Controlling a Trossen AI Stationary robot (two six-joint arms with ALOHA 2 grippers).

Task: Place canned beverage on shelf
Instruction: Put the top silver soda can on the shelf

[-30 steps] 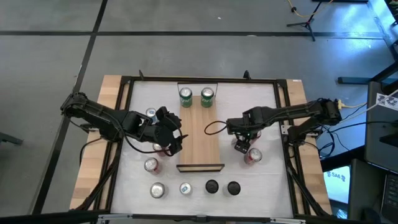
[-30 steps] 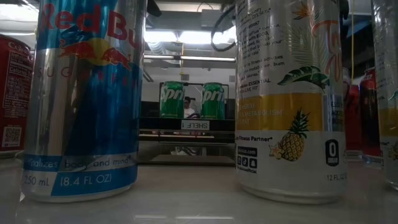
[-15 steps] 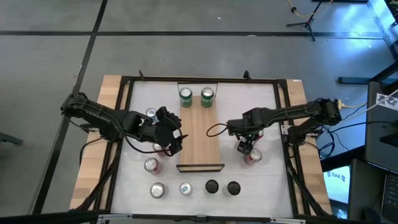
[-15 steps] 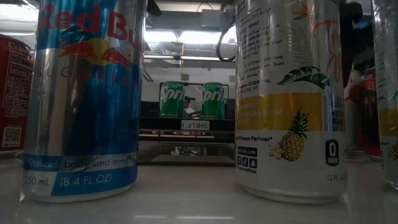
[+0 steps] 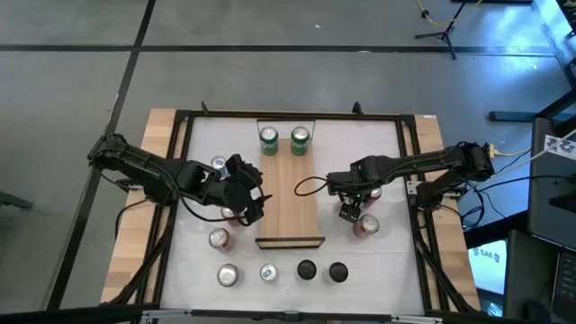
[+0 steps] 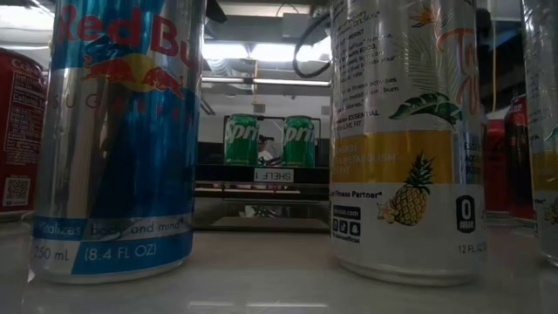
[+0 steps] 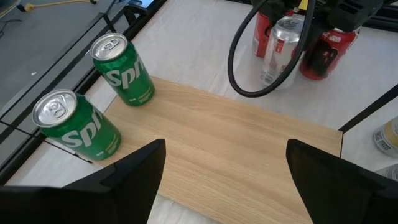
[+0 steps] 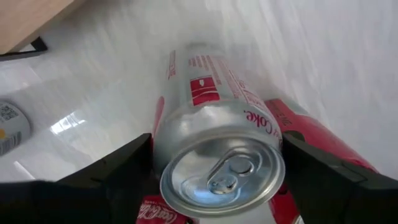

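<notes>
The shelf (image 5: pixel 290 193) is a light-wood plank down the table's middle, with two green cans (image 5: pixel 269 139) (image 5: pixel 300 139) standing at its far end. A silver cola can (image 8: pixel 217 124) stands upright on the white tabletop right of the shelf. My right gripper (image 8: pixel 217 180) points down over it, open, one finger at each side of its top. From above, that gripper (image 5: pixel 347 211) hides the can. My left gripper (image 7: pixel 224 180) hangs open at the shelf's left edge (image 5: pixel 250 200), over the bare plank (image 7: pixel 236 143), and holds nothing. My right gripper comes at the silver can from above, and its fingers (image 8: pixel 118 171) stand close beside the top rim (image 8: pixel 186 155). I cannot tell whether they touch it. The can stands upright on the table.
Red cola cans (image 8: pixel 311 143) (image 5: pixel 366 225) crowd the silver can on two sides. Several more cans (image 5: pixel 218 238) stand left of the shelf and along the near edge (image 5: pixel 306 269). A blue-silver can (image 6: pixel 122 139) and a pineapple can (image 6: pixel 405 139) fill the low view. A black cable (image 7: pixel 249 68) loops over the shelf.
</notes>
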